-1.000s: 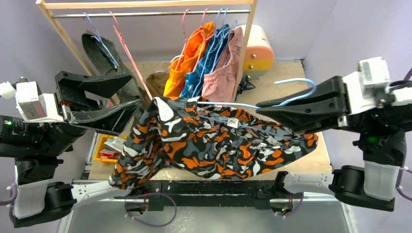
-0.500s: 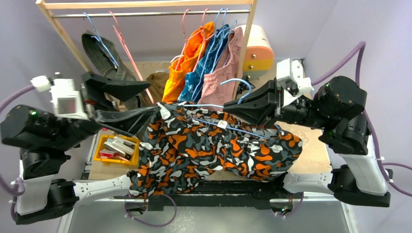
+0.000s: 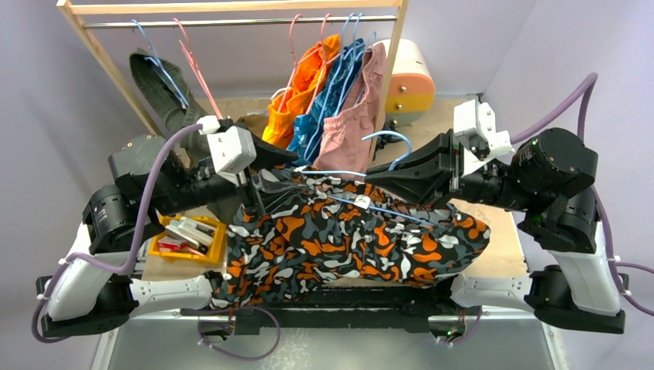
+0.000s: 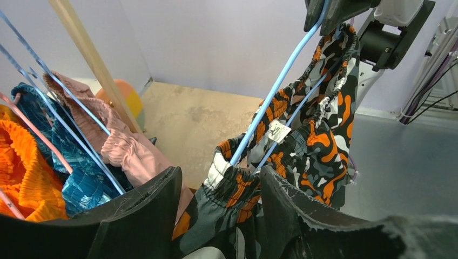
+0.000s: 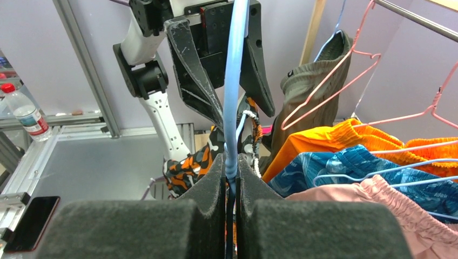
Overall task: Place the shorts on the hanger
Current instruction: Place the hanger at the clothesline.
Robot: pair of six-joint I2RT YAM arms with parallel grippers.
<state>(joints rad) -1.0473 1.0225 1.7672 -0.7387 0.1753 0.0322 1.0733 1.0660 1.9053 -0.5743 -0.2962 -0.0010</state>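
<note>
Wooden clothes rack (image 3: 231,7) with a metal rail (image 3: 239,22) is running across the top of the overhead frame. Orange shorts (image 3: 297,100), blue patterned shorts (image 3: 324,104) and dusty-pink shorts (image 3: 351,116) are hanging bunched together at the rail's right end. Olive-green garment (image 3: 158,92) is hanging upper left, with a pink-red hanger (image 3: 202,81) dangling just beside it. Cream-orange-yellow drum (image 3: 409,77) is sitting behind the right post. Yellow bin (image 3: 164,226) is holding small items at mid-left. In the right wrist view a water bottle (image 5: 24,110) is standing at the left edge and a phone (image 5: 29,216) is lying lower left.
</note>
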